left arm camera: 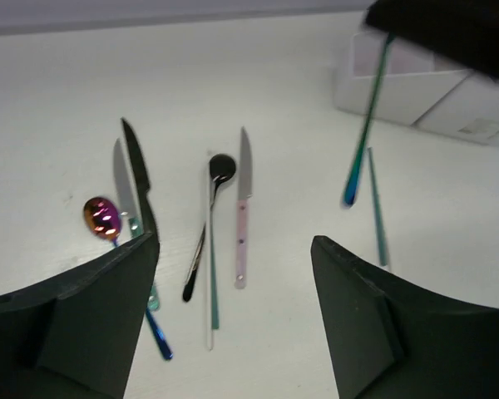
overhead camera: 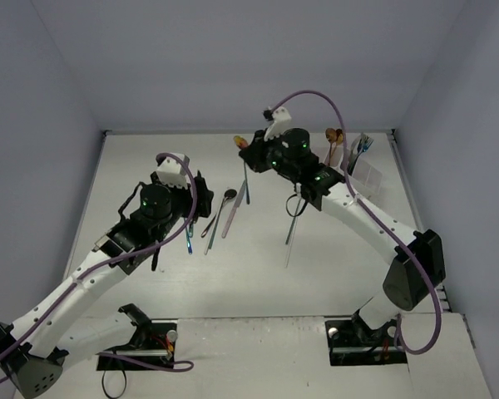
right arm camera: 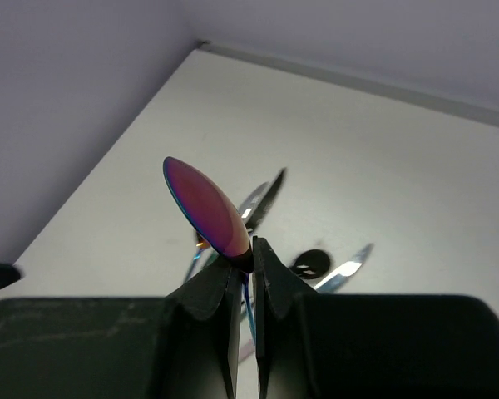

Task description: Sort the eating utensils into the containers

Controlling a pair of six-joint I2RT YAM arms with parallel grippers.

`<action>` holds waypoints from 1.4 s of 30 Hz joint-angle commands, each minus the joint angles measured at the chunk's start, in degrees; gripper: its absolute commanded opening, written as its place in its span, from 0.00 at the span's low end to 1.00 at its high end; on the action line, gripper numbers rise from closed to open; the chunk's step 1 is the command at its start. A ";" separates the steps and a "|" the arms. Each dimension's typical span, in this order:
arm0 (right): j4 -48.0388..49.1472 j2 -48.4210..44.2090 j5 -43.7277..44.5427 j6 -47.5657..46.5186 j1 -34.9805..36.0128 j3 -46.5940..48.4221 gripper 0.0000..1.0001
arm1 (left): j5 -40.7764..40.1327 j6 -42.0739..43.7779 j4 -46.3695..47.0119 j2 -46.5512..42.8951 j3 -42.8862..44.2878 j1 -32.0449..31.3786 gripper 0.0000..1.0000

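Right gripper (right arm camera: pixel 243 264) clamps a rainbow spoon (right arm camera: pixel 204 208), left gripper (left arm camera: pixel 233 243) gapes empty, and most utensils (left arm camera: pixel 242 220) lie loose outside the containers (left arm camera: pixel 395 93).

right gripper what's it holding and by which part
The right gripper pinches an iridescent spoon at the neck, just under its bowl.

A white table (overhead camera: pixel 249 283) is boxed in on three sides by plain, pale grey-lavender walls: a back wall (overhead camera: pixel 249 58), a left wall (overhead camera: pixel 33 150) and a right wall (overhead camera: pixel 474 150). A thin dark seam (overhead camera: pixel 191 131) runs along the far edge, where the tabletop meets the back wall. The light is soft and even, leaving only faint shadows on the matte white surface.
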 commanded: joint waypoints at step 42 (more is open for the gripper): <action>19.21 6.17 -1.91 -8.09 -37.32 -5.08 0.43 | 9.80 -3.00 -15.19 5.20 0.70 23.54 0.75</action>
